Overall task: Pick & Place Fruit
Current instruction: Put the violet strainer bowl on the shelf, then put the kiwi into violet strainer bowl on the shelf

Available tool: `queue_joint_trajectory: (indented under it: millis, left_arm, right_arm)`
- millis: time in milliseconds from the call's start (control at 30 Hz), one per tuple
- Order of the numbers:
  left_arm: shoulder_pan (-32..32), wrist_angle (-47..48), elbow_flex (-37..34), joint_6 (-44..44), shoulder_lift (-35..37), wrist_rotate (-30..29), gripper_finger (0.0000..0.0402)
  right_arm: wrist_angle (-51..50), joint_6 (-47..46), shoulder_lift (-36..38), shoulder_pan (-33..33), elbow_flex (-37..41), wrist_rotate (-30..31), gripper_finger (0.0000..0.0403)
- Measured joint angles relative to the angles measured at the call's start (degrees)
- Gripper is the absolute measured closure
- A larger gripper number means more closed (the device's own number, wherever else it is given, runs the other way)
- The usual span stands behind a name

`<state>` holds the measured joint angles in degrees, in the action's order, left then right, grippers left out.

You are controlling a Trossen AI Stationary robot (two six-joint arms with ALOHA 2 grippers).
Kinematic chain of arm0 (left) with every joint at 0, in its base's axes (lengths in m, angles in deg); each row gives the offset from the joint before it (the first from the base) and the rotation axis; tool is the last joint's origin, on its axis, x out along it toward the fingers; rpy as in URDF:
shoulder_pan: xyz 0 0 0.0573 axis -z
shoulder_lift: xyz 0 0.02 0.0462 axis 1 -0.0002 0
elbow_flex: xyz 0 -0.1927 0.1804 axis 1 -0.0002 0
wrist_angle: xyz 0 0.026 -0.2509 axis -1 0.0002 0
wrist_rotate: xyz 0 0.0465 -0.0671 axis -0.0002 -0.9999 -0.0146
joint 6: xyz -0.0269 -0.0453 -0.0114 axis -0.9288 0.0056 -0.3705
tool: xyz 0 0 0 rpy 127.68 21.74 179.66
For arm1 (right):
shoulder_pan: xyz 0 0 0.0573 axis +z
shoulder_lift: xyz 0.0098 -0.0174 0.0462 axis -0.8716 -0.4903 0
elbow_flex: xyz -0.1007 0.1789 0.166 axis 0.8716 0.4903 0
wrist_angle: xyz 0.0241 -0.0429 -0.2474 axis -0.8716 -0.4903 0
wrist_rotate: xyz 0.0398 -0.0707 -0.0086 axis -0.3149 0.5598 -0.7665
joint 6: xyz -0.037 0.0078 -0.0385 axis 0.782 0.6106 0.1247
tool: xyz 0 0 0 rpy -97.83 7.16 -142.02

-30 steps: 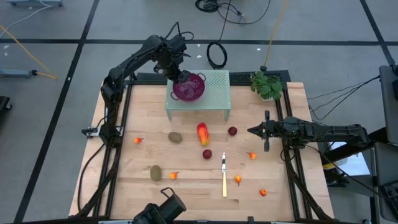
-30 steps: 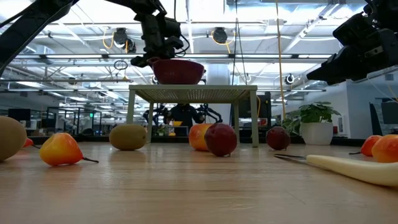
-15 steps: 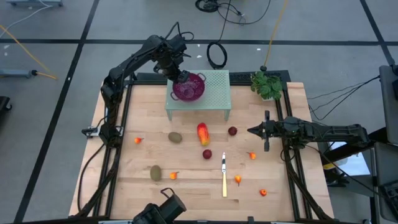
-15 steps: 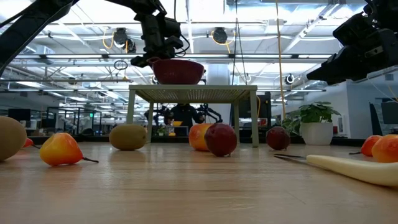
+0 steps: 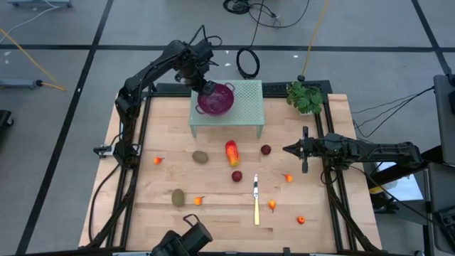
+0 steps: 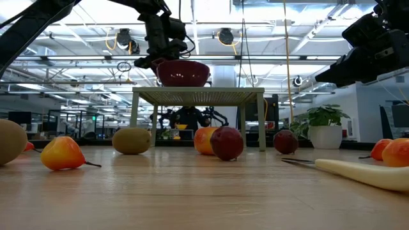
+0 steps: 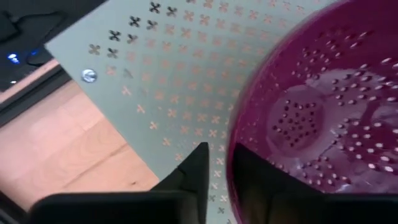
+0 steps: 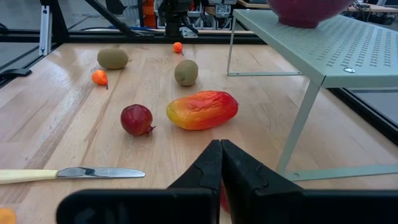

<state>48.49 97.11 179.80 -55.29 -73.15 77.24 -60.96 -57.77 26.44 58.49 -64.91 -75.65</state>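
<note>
Here we see the bench (image 5: 142, 213) with a green stand (image 5: 245, 107) at its far edge, where the left hand (image 5: 207, 88) straddles the purple bowl's (image 5: 217, 99) rim, fingers slightly parted. The fruit (image 5: 232, 152) lies mid-bench. The right hand (image 5: 286, 149), closed and empty, hovers toward the right edge.

Floor (image 5: 57, 64): grey tiles with dark seams are showing all round the table.
Cables (image 5: 249, 62): black loops are lying on the floor past the table's far edge; a yellow cord (image 5: 25, 43) is running at the left.
Ceiling (image 6: 268, 25): white trusses and bright lights are spanning the hall.
Plant (image 6: 323, 124): standing potted at the table's far right corner.
</note>
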Motion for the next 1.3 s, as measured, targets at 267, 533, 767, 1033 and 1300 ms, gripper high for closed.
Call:
queue_joint_trajectory:
  millis: [267, 533, 767, 1033, 1300]
  left_arm:
    - [0.0, 0.04, 0.0, -0.12, 0.02, -0.41, 0.0263]
    - [-0.14, 0.63, 0.0, 0.13, 0.4, -0.08, 0.0236]
    - [-0.55, 1.5, 0.04, 0.11, 3.06, -0.53, 0.0234]
    - [-0.52, 1.43, 0.04, -1.82, 8.45, -3.02, 0.0233]
    - [0.58, 1.43, 0.04, -4.42, 13.55, -5.02, 0.0234]
  right_arm:
    - [0.0, -0.02, 0.0, -0.01, 0.0, -0.01, 0.0399]
    - [0.02, -0.02, 0.0, 0.0, 0.0, -0.02, 0.0399]
    - [0.02, -0.05, 0.0, 0.0, 0.0, -0.01, 0.0399]
    - [0.02, -0.24, 0.02, -0.02, 0.0, -0.02, 0.0399]
    - [0.02, -0.24, 0.0, -0.02, 0.0, -0.02, 0.0399]
